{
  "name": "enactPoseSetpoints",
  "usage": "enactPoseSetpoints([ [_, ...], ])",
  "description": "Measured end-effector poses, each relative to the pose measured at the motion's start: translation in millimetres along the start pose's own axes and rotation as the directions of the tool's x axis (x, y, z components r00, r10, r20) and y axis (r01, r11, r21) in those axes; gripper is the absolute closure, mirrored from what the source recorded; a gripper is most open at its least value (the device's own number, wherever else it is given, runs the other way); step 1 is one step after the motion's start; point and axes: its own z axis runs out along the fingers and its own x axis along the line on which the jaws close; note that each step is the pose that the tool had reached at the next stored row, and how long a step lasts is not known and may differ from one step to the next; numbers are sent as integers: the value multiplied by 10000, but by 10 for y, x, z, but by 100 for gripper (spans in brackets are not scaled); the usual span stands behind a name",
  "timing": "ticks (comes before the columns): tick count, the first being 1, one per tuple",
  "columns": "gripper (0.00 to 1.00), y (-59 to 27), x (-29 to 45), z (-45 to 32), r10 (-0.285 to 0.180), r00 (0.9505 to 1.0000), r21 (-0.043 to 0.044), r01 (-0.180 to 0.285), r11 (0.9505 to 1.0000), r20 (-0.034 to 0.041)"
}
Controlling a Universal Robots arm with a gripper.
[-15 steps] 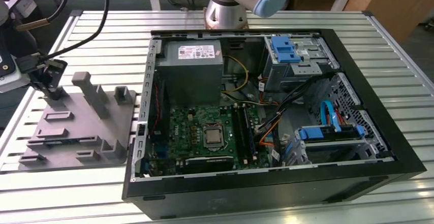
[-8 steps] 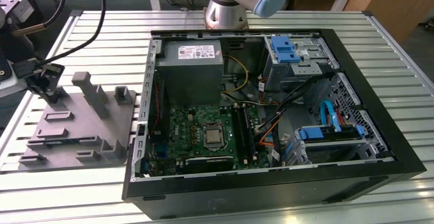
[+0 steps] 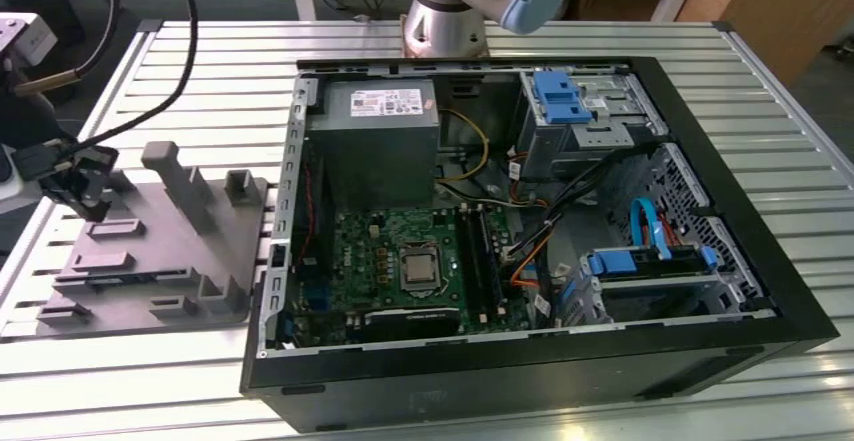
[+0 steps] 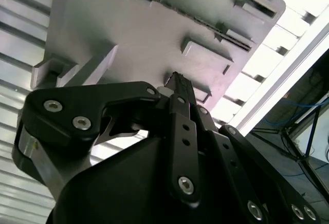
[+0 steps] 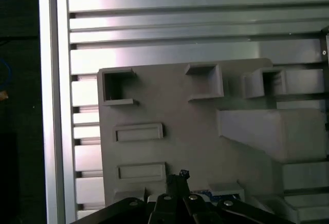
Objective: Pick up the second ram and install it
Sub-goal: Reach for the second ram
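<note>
Plainly the pincer [image 3: 91, 201] has its fingertips [image 4: 177, 82] pressed together with nothing between them, and it hangs just above the gray holder tray [image 3: 174, 251] at the exterior view's left. The second ram [image 3: 114, 279] lies on edge in the tray's near slot, apart from the fingertips. At the exterior view's right of the tray stands the open computer case [image 3: 747, 261] with its motherboard [image 3: 387, 251], both tray and case on the slatted metal table [image 3: 174, 61].
</note>
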Motion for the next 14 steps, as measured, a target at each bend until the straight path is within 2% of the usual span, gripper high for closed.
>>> enactPoseSetpoints([
  [4,90,-183,-12,59,1,10000,1,-1,10000,-14],
  [6,90,-244,-16,92,-3,10000,1,3,10000,-15],
  [14,90,-315,-63,230,-111,9999,17,111,9999,-28],
])
